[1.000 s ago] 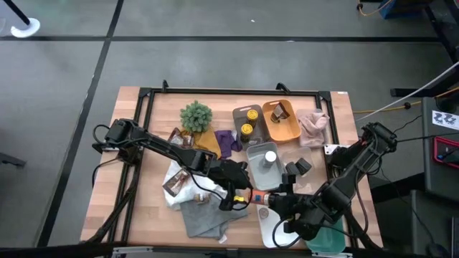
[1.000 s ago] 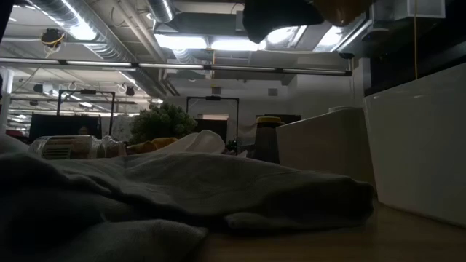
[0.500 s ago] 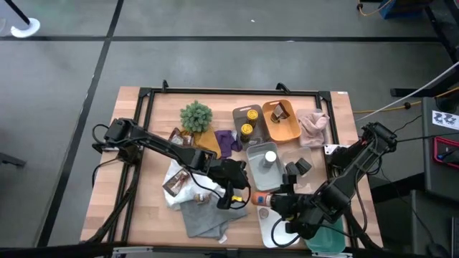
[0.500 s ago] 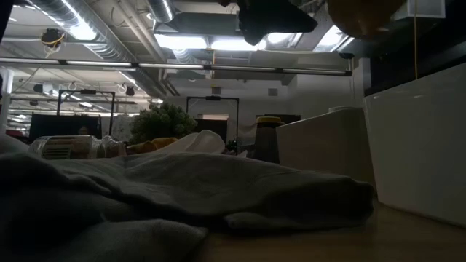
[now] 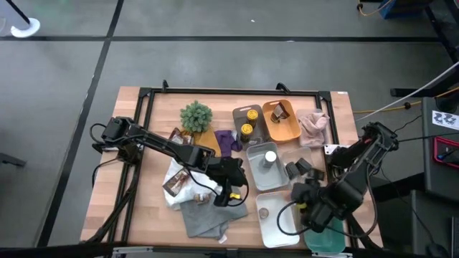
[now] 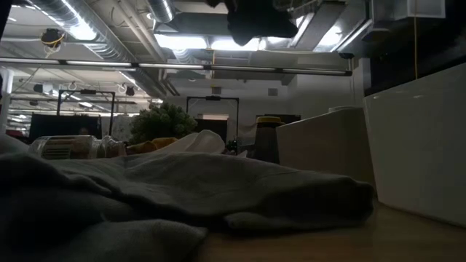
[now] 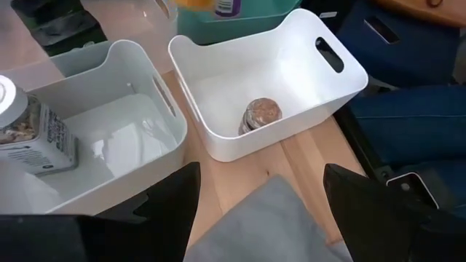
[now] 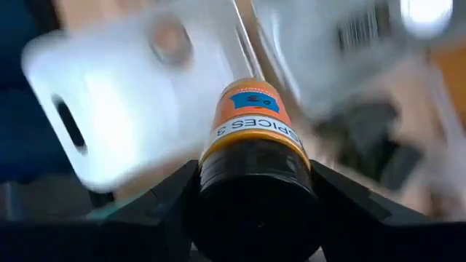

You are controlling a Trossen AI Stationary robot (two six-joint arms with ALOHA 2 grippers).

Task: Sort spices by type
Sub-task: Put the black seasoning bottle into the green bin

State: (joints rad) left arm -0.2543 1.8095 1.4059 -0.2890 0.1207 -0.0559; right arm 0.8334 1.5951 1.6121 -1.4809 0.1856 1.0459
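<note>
The right gripper pinches a dark-capped orange spice bottle by its cap end, the bottle's long axis running straight out from between the fingers. In the high view it hangs near the table's front right corner, over the white tray's back right edge and near the teal bin. My guess is that one of these is its destination, and the right arm is plainly the nearer.

The left gripper hovers spread and empty over the grey cloth, just left of that tray.

The white tray holds one small brown-topped jar (nothing else visible). The grey tray behind it holds a white-capped jar. Yellow-topped tins sit in a tray near the back edge.
</note>
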